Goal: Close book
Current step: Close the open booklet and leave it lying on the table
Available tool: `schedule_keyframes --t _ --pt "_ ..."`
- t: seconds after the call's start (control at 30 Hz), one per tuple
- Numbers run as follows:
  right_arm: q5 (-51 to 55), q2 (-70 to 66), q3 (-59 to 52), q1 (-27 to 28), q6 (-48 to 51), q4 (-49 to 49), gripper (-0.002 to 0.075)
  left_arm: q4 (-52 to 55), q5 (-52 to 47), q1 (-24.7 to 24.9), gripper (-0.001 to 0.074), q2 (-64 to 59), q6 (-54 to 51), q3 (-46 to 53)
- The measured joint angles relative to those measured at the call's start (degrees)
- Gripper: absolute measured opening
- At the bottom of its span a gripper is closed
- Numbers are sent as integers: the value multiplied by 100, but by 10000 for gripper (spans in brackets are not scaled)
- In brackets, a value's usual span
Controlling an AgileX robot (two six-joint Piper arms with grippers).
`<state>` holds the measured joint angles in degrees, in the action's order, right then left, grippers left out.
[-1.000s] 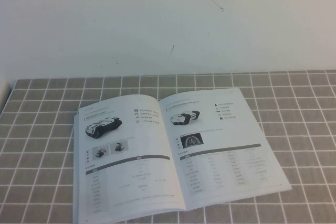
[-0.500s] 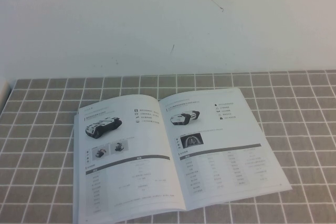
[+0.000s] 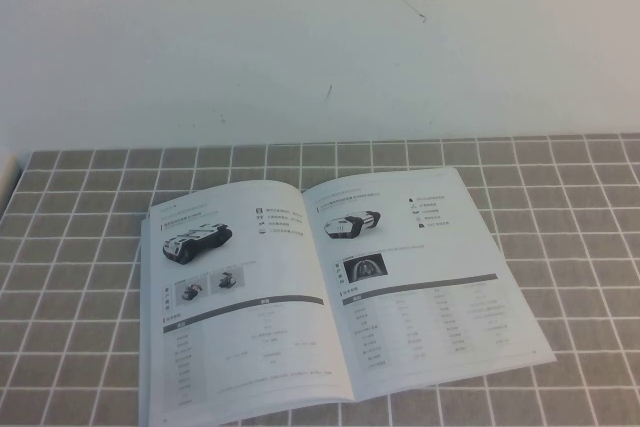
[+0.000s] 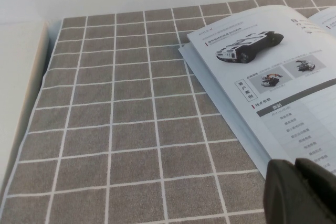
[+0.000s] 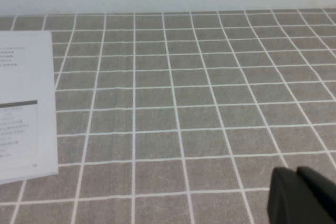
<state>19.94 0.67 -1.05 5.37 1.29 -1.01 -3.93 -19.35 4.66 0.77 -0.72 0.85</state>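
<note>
An open book [image 3: 330,292] lies flat on the grey tiled table [image 3: 580,247], its pages printed with vehicle photos and tables. Neither gripper shows in the high view. In the left wrist view my left gripper [image 4: 295,163] hovers by the near left corner of the book [image 4: 273,66], its dark fingers pressed together with nothing between them. My right gripper [image 5: 297,171] hangs above bare tiles, well to the right of the book's right page [image 5: 23,108], also shut and holding nothing.
A white wall [image 3: 320,37] rises behind the table. A pale raised ledge [image 4: 16,93] borders the table's left edge. Bare tiles [image 5: 184,93] stretch to the right of the book.
</note>
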Motion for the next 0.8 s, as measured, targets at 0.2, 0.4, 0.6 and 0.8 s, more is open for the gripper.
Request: schedule_keyframes --t 0.2,0.4,0.6,0.8 --pt "0 0 0 0 0 0 -3 0 0 0 -4 0 0 0" --pt "0 0 0 0 0 0 -3 71 0 0 -4 0 -26 0" --pt "0 0 0 0 0 0 -3 193 0 0 -4 0 -50 0" --pt "0 0 0 0 0 0 -3 232 11 0 -4 0 -67 0"
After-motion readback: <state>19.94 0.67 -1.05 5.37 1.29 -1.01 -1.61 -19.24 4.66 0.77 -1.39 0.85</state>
